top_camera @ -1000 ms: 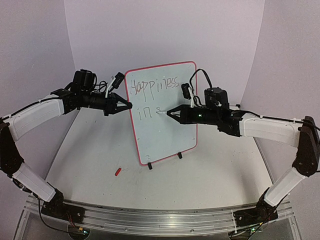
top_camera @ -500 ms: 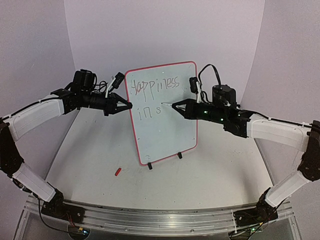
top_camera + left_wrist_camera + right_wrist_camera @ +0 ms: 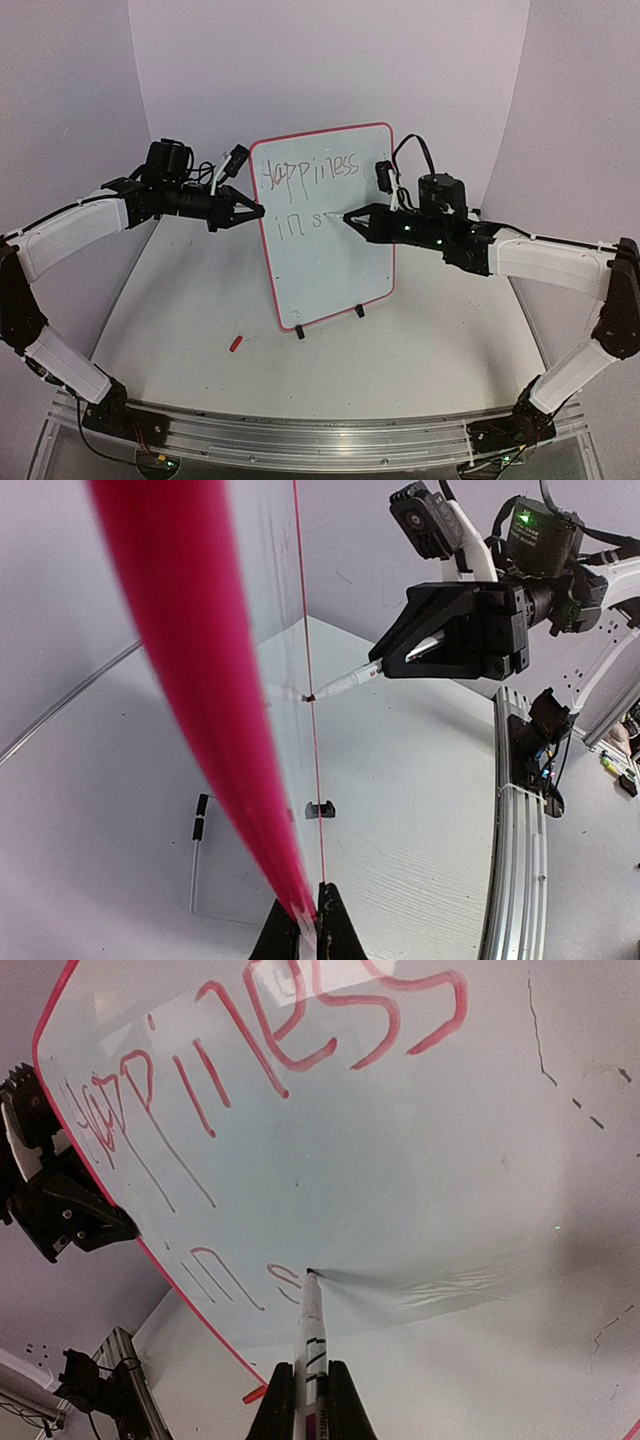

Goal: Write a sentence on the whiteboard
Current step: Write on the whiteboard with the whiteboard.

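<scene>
While your left end effector pinches the left rim of the whiteboard, board upright on the desk, your right end effector clamped on the marker, tip touching the board beside the sentence, "happiness in s".

The whiteboard is standing upright mid-table, screening off the far strip of table behind it. The left gripper is pinching its left rim, and the right gripper is pressing a marker against its face, so an arm is crossing the gap on each side of the board. Nearer, the table is lying open toward the arm bases. Only a small red cap is sitting near-left, and two black clips are jutting out at the board's foot.
</scene>
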Tool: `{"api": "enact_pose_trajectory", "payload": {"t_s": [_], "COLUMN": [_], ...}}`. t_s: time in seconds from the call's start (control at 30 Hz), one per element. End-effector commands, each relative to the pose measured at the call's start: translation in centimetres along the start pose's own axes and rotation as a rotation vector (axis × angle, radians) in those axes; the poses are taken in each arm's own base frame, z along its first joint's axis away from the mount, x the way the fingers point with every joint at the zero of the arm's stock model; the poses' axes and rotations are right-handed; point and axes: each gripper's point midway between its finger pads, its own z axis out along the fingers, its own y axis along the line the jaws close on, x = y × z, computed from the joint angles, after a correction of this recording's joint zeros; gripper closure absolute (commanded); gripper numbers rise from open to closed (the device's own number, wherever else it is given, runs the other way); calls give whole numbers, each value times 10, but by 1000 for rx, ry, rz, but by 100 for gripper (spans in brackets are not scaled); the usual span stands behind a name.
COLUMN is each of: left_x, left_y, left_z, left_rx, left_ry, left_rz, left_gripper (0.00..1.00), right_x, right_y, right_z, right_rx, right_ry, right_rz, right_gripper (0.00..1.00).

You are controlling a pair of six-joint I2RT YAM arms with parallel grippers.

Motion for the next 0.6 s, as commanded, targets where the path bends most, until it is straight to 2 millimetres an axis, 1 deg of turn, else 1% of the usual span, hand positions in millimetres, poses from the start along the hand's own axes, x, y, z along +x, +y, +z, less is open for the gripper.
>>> {"api": "enact_pose_trajectory", "payload": {"t_s": [0.0,0.2,0.57], "left_x": [54,54,54], "left_y": [-6,-6,-7], "left_z": [10,10,11], "left_rx": [21,22,26], "left_ry": [177,177,177], "left_rz": [-81,-81,-82], "left_gripper": [100,100,100], "right_x": [-10,-6,14], "right_y": [3,-6,-16], "right_z": [4,3,0], "right_rx": [-2,42,70], "right_ry": [-23,-19,24], "right_rz": [-19,-10,22], "right_gripper": [100,100,100]}}
